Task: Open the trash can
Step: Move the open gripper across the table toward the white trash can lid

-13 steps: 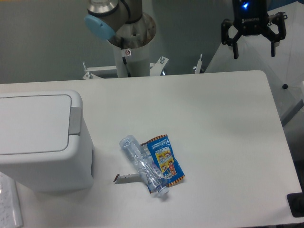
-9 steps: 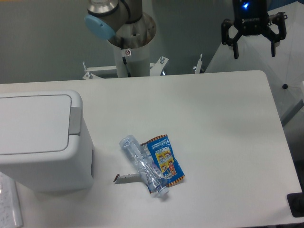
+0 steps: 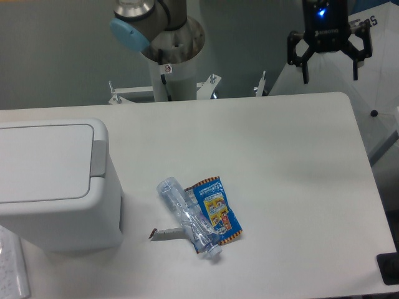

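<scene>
While my gripper (image 3: pixel 330 62) hangs with fingers spread above the table's (image 3: pixel 293 162) far right corner, holding nothing, the trash can (image 3: pixel 53 180) sits lid-down at the left edge, grey push tab (image 3: pixel 98 159) facing inward, reachable.

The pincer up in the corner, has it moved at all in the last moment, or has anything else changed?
The pincer has barely moved, open and empty, holding nothing. The trash can, its lid shut, the crushed bottle and the blue packet lie as before.
</scene>
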